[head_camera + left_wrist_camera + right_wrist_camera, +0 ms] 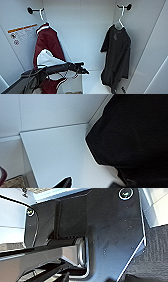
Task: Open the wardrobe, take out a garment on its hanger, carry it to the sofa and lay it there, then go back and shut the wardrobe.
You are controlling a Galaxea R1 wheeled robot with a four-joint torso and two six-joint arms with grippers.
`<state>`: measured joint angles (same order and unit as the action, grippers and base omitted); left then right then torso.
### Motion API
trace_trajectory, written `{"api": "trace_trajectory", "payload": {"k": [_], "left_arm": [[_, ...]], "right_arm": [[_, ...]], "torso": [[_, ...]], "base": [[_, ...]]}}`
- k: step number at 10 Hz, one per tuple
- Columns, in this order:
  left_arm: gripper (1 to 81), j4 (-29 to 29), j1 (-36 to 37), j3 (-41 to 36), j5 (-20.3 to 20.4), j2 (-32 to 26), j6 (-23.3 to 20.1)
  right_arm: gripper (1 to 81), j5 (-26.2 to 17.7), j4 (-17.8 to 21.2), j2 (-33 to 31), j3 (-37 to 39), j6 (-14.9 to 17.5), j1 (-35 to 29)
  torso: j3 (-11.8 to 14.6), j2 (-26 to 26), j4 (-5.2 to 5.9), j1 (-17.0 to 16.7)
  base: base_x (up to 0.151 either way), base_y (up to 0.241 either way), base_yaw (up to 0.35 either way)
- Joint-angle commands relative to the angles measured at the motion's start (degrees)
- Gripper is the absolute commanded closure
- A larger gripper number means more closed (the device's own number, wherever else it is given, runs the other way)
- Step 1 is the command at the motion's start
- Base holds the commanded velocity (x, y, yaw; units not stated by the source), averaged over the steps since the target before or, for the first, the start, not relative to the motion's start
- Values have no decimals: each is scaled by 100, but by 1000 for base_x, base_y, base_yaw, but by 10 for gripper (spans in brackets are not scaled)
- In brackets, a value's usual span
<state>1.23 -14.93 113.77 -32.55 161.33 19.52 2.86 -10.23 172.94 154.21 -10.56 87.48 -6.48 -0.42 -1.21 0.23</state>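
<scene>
Jaws of my left gripper [83, 68] look parted, empty; garment [116, 56] beyond them is limp, so I grip hanger [120, 21].

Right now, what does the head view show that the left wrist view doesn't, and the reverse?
Head view alone: the maroon jacket on the left peg, the warning label, the black garment's hanger hooked on the right peg, and the left arm reaching into the wardrobe. Left wrist view alone: the low shelf's front edge seen close. Both: the black garment and the wardrobe's white interior.
</scene>
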Motion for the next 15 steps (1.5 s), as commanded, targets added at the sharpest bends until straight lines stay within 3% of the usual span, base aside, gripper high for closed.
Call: {"api": "trace_trajectory", "payload": {"k": [1, 7, 15], "left_arm": [[10, 53, 1848, -48, -164, 313, 816], [10, 53, 2921, 30, 91, 980, 2108], [10, 70, 3826, 136, 1557, 1165, 4260]], "right_arm": [[10, -330, 38, -20, -24, -34, -200], [10, -340, 21, 59, -24, -34, -191], [10, -383, 21, 138, -6, -34, -208]], "torso": [[0, 0, 0, 0], [-2, 2, 0, 4], [-4, 2, 0, 6]], "base": [[0, 0, 0], [0, 0, 0], [0, 0, 0]]}}
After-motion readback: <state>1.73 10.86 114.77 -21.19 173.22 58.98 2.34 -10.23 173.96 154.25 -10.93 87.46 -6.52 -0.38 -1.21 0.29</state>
